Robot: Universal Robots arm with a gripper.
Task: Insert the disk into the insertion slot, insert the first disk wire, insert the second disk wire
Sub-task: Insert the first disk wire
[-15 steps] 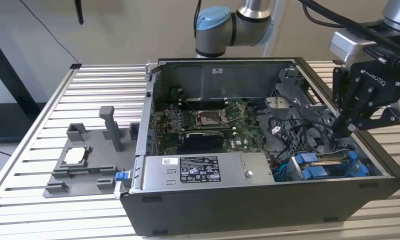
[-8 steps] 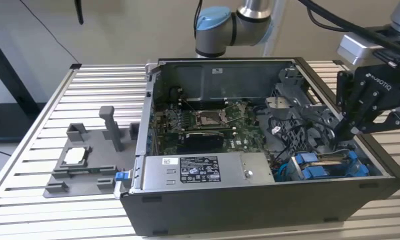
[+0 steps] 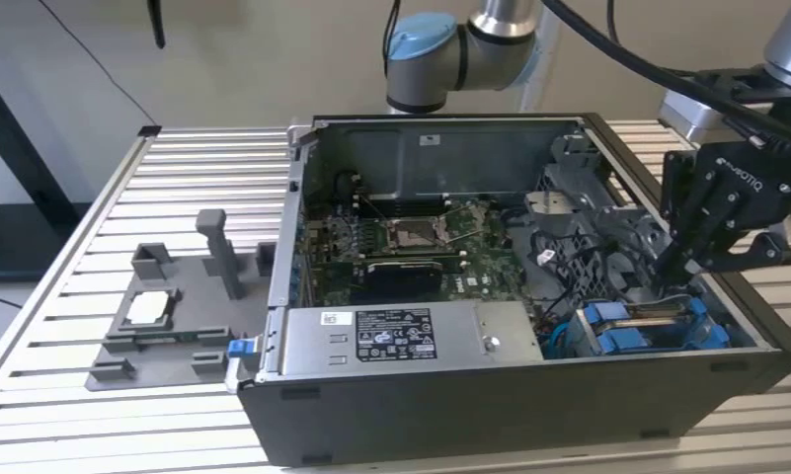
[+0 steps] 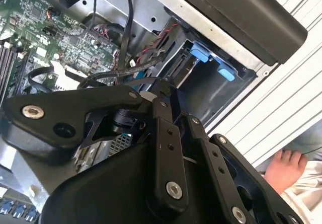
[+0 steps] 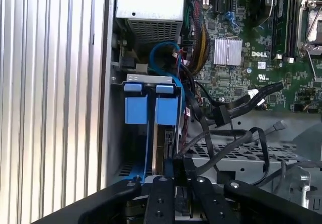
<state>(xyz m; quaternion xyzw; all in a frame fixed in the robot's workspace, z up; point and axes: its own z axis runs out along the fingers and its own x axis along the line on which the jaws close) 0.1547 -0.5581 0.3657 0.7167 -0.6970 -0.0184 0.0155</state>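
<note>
Blue-framed disk (image 3: 650, 318) sits edge-on inside the insertion slot (image 5: 149, 78). The gripper (image 5: 179, 161), fingers nearly together (whether pinching anything is unclear), hovers at its rear among loose black cables (image 5: 221, 148), which could snag it.

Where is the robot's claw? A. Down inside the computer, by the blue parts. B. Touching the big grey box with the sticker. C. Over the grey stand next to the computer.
A: the gripper reaches into the computer case, close to the blue-edged drive slot.
</note>
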